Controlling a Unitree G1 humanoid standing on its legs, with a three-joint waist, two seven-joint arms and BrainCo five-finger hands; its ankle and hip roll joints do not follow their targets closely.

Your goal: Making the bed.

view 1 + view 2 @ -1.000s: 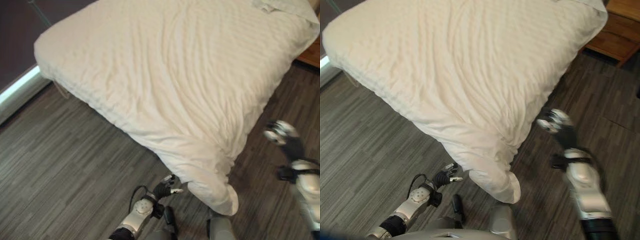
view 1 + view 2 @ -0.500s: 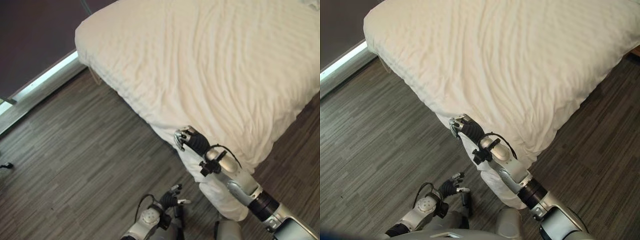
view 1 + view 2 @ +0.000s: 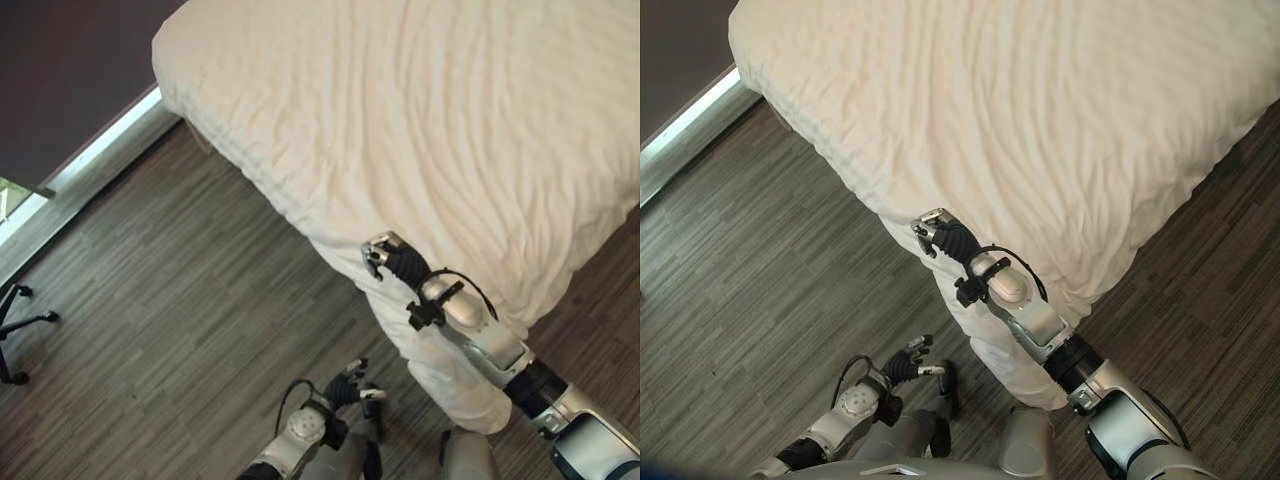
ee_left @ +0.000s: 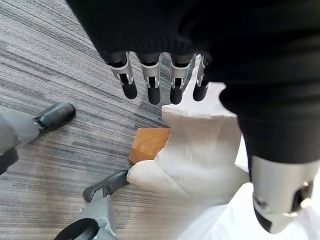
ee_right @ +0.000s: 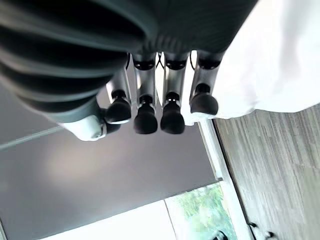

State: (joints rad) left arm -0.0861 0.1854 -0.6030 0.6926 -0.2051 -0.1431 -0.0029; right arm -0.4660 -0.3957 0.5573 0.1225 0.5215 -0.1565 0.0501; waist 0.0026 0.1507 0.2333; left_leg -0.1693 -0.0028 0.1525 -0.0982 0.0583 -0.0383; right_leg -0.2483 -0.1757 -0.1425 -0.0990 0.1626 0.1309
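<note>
floor: dark grey wood-grain planks [image 3: 180, 290], matte, ran under the bed; pale strip of window frame [image 3: 90, 150] sat far left.
bed: white duvet [image 3: 450, 120] covered the whole top, soft and puffy, faint woven stripe, shallow creases running toward the near corner.
loose corner: duvet corner [image 3: 1010, 360] hung off the near edge down toward the floor, bunched and folded, not tucked.
bed leg: small tan wooden block [image 4: 149, 144] showed beneath the hanging cloth in the left wrist view.
right hand: right hand [image 3: 392, 262] sat at the near edge of the duvet above the hanging corner; fingers [image 5: 146, 118] curled together, nothing visibly held between them; contact with the cloth could not be told.
left hand: left hand [image 3: 902, 368] was well above the floor, left of the hanging corner, apart from the cloth, fingers [image 4: 151, 85] relaxed and spread.
step: judged as reaching for the drooping corner to straighten it.
next move: likely needs fingers to pinch the edge fabric, then lift and pull it flat; thin cloth could slip.
</note>
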